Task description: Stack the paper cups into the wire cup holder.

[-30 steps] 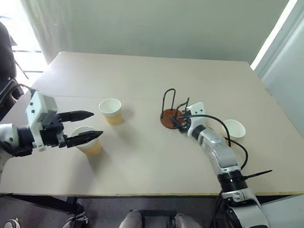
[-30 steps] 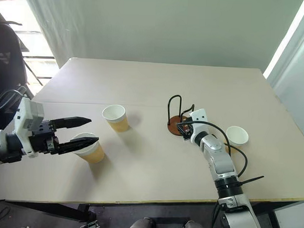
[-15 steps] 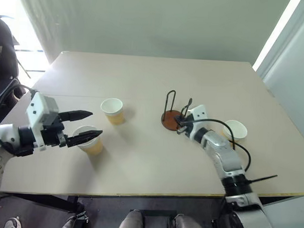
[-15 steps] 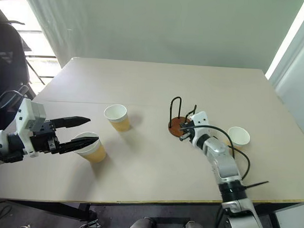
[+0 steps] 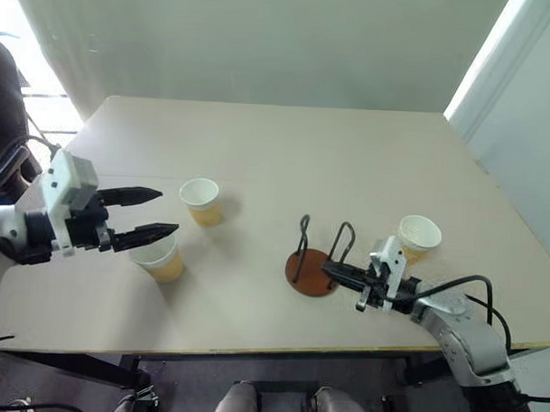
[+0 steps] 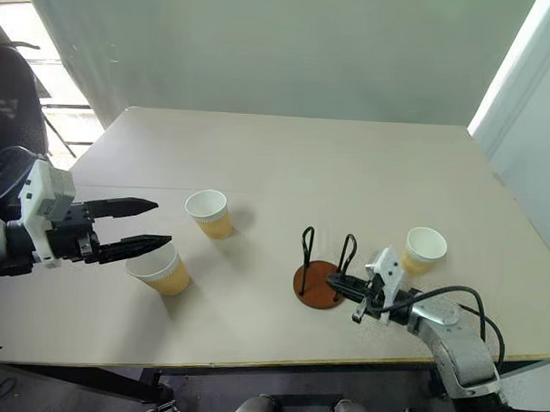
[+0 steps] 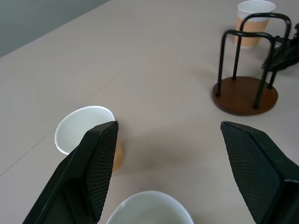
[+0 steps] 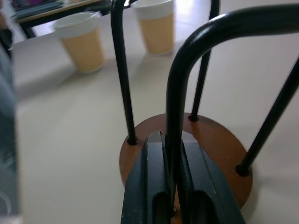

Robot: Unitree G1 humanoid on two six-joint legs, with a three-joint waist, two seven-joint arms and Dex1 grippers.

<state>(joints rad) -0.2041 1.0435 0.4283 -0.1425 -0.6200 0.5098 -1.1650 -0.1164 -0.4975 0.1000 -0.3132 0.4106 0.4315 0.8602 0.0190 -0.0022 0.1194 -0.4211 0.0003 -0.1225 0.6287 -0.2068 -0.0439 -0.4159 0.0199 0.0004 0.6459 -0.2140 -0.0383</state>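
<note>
The wire cup holder [image 5: 315, 258] now stands near the front edge of the worktop [image 5: 286, 152], right of centre. A second ago it stood farther back, about level with the middle cup; it has been dragged toward the near edge while staying upright on its round brown base, both black wire loops up. The right claw [image 5: 331, 272] is clenched on the middle part of the nearer wire loop, its two black fingers [image 8: 154, 186] pinching the wire well above the base, as the right wrist view shows. A second ago that claw sat at the holder with its arm stretched out over the worktop; now the arm is pulled back toward the near right corner.

The three paper cups are all upright and none is in the holder. One cup [image 5: 419, 236] stands just beyond and right of the holder, close to the right arm. A second cup [image 5: 200, 200] stands left of centre, well apart from the holder. The third cup [image 5: 159, 256] is nearer and farther left, in much the same spot as before.

The left claw [image 5: 162, 213] hangs released above that third cup, fingers spread wide, not touching it, little changed from a second ago.
</note>
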